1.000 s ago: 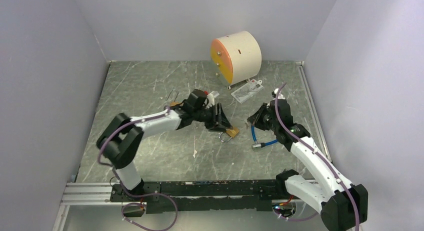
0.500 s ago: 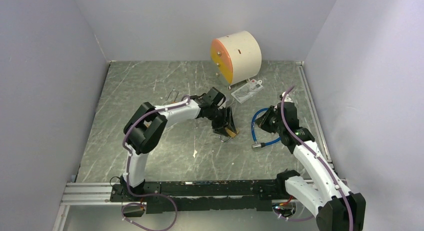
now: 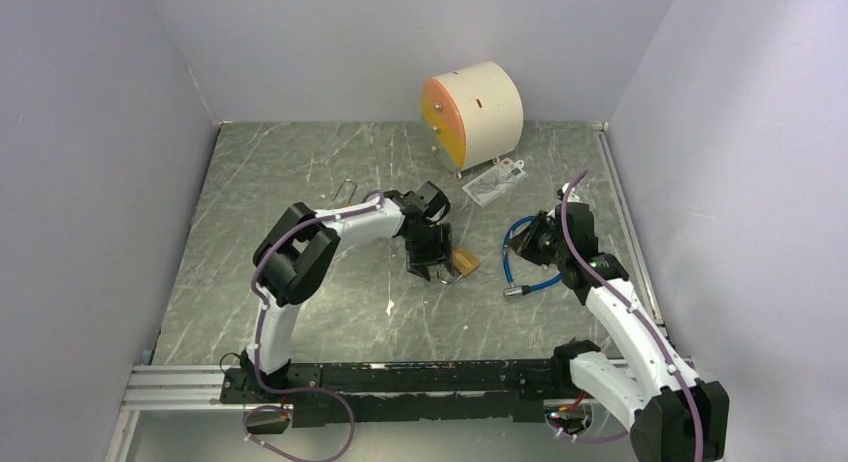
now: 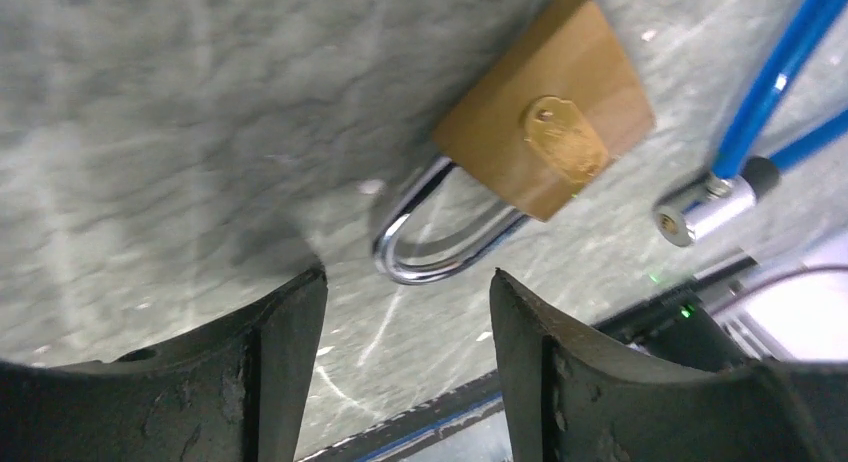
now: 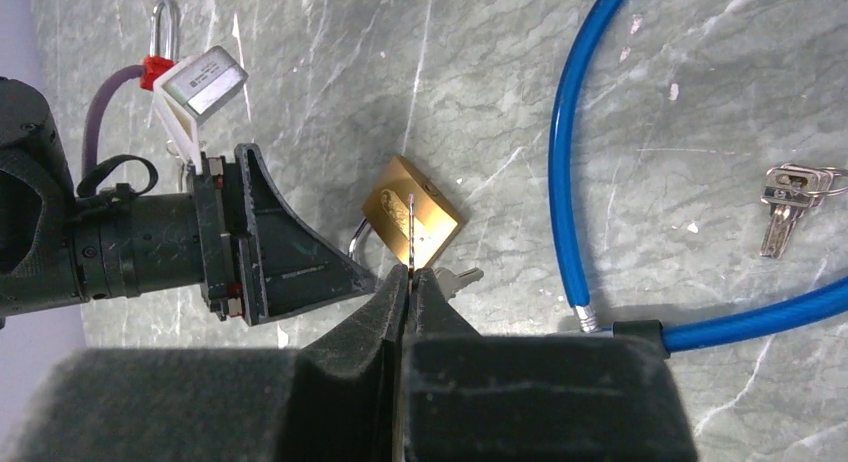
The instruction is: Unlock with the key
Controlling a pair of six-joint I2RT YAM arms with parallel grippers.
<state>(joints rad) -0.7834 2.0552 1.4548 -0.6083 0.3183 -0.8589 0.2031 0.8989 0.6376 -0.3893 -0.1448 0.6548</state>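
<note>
My overhead feed is bright, even and sharp, with soft shadows on the grey marbled tabletop (image 3: 300,172). On the left wrist feed that surface smears, and the chrome shackle (image 4: 400,272) of the square brass padlock (image 4: 545,132) glints.

Right gripper (image 5: 408,282) fingers pinched together on the key (image 5: 411,237). Blade is edge-on, overlapping the brass padlock (image 5: 435,222) lying on the surface (image 5: 480,72). Left gripper (image 5: 340,269) sits just left of the padlock, at its shackle. Blue cable (image 5: 568,182) right of the padlock, key bunch (image 5: 790,197) farther right.
</note>
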